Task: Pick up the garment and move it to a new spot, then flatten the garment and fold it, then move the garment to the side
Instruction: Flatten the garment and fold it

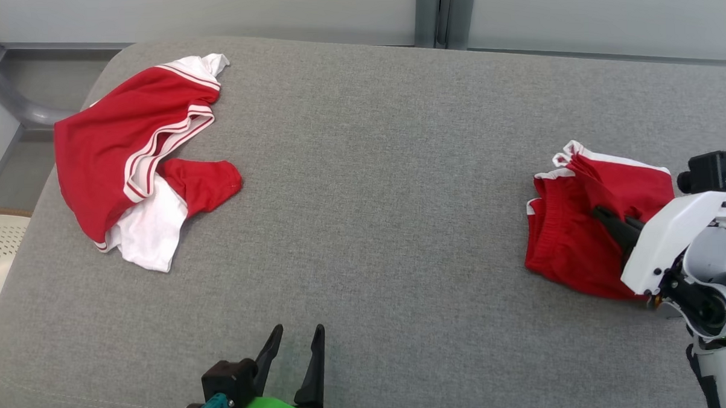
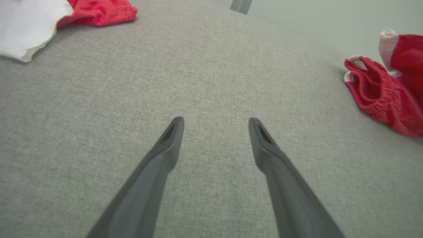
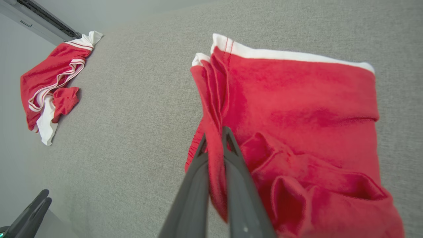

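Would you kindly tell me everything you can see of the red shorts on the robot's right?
The red shorts look like soft knit cloth, with white trim along one edge and a gathered elastic waistband. They lie crumpled and partly folded over themselves on the grey upholstered surface, toward its right side, well apart from the red and white garment. The right gripper has its fingers shut on a raised fold of the red cloth; the rest lies on the surface.

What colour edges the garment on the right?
White, on the red fabric garment; clearest in right wrist view.
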Robot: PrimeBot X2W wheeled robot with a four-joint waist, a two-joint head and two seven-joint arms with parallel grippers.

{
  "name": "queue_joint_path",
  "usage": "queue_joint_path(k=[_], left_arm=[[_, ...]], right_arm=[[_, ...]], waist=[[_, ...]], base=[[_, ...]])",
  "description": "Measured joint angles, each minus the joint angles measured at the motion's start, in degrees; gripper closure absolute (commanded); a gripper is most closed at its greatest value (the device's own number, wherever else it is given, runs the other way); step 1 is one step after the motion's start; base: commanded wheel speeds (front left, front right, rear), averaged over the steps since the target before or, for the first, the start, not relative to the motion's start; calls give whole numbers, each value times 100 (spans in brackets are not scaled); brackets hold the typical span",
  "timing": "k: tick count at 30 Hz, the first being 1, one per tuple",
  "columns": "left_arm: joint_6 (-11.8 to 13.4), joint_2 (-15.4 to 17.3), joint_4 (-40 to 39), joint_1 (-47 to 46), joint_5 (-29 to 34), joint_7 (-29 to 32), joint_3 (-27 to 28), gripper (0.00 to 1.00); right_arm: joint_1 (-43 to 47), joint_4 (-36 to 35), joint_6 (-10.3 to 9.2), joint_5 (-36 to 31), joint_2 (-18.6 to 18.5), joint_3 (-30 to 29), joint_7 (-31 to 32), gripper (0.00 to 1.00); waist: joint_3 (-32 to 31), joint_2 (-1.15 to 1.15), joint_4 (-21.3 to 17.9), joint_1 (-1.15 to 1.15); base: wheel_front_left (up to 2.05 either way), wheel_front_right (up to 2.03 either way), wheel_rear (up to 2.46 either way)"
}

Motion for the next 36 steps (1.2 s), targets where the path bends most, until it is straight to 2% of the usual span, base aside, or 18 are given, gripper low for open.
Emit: queue_joint_path(k=[6, 11, 12, 13, 14, 15, 16, 23, 27, 31, 36], left_arm=[[-24, 0, 94, 26, -1, -1, -45, 0], [-41, 2, 147, 23, -4, -19, -49, 0], [-42, 2, 160, 23, -4, -20, -56, 0], [-43, 1, 169, 23, -5, -25, -62, 0], [-51, -2, 181, 22, -5, -26, -67, 0], [-55, -5, 193, 22, -7, -27, -71, 0], [-60, -8, 203, 22, -9, -31, -71, 0], [-46, -7, 301, 112, -67, -43, -11, 0], [14, 46, 312, 307, -110, -49, 83, 0], [88, 125, 212, 526, -121, -58, 247, 0], [160, 164, -165, 817, 22, -70, 708, 0]], right_arm=[[-112, 515, 1, -391, 443, -15, -633, 100], [-383, 923, 0, -716, 609, 77, -1020, 100], [-424, 1000, 0, -786, 633, 115, -1095, 95], [-447, 1055, 0, -817, 662, 122, -1165, 80], [-467, 1121, 0, -833, 706, 138, -1222, 73], [-471, 1169, 0, -832, 738, 175, -1267, 59], [-471, 1188, 0, -832, 760, 230, -1316, 0], [-15, 960, 0, -530, 839, 791, -1466, 0], [591, 398, 0, -300, 626, 1115, -1874, 0], [1165, 27, 1, -635, 96, 1125, -3092, 0], [1689, 443, 0, -1569, -277, 732, -4653, 0]], waist=[[-29, 0, -35, 0], [-20, 0, -66, 0], [-24, 0, -69, 0], [-29, 0, -72, 0], [-37, 0, -74, 0], [-47, 0, -73, 0], [-56, 0, -74, 0], [-232, 0, -95, 0], [-432, 0, -116, 0], [-672, 0, -166, 0], [-933, 0, -285, 0]], base=[[0, 0, 0], [0, 0, 0], [0, 0, 0], [0, 0, 0], [0, 0, 0], [0, 0, 0], [0, 0, 0], [0, 0, 0], [0, 0, 0], [0, 0, 0], [0, 0, 0]])
